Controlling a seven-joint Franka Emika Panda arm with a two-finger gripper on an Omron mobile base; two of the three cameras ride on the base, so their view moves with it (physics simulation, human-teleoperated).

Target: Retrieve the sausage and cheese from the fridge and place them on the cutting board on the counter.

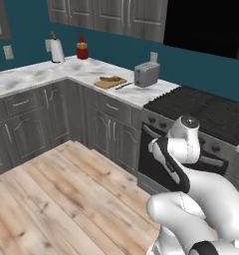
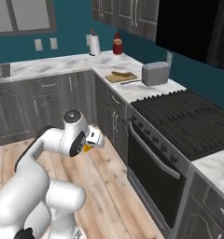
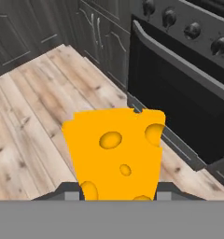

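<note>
low down, gripper (image 3: 117,198) grasping cheese (image 3: 116,151), oven (image 3: 188,93) just ahead, toaster (image 1: 146,74) beside cutting board (image 1: 109,82)

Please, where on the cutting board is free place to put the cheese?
The cutting board carries the sausage along its far side; the near strip is bare. Crowded toward the toaster. Counter left of the board is open. Cheese sits in the jaws.

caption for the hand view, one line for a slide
Gripper holding the cheese above the wooden floor, facing the black oven door.
</note>
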